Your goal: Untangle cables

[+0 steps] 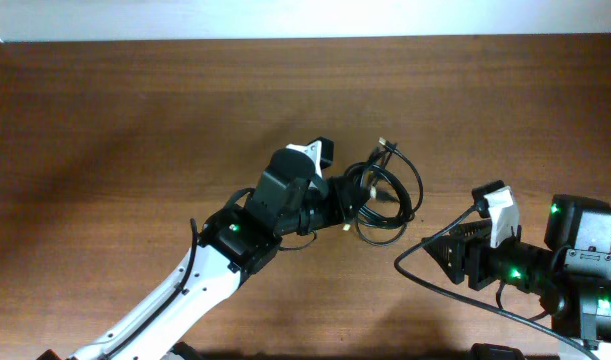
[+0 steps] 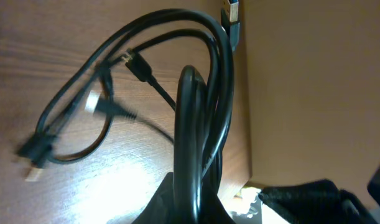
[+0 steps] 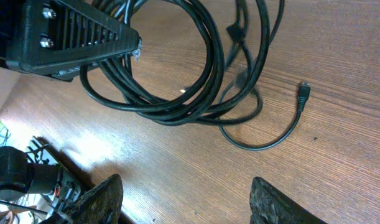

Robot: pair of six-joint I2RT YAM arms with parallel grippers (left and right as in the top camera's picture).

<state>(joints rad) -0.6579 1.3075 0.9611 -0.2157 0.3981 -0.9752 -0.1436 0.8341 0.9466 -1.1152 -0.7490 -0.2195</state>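
Note:
The cables point(image 1: 393, 195) hang as one tangled bundle of thin black loops above the table's middle right, with a gold-tipped plug point(image 1: 383, 145) at the far side. My left gripper point(image 1: 355, 196) is shut on several loops of the bundle. The left wrist view shows those loops point(image 2: 205, 106) running up from the shut jaws point(image 2: 193, 202), with a plug end point(image 2: 232, 18) at the top. My right gripper point(image 1: 425, 256) is open and empty, near the bundle's front right. In the right wrist view its fingers point(image 3: 190, 205) stand apart below the cables point(image 3: 196, 93) and a small plug point(image 3: 303, 93).
The wooden table point(image 1: 135, 120) stretches to the left and back. The left arm point(image 1: 215, 270) crosses from the bottom left. The right arm's body point(image 1: 575, 270) sits at the bottom right, near the table's front edge.

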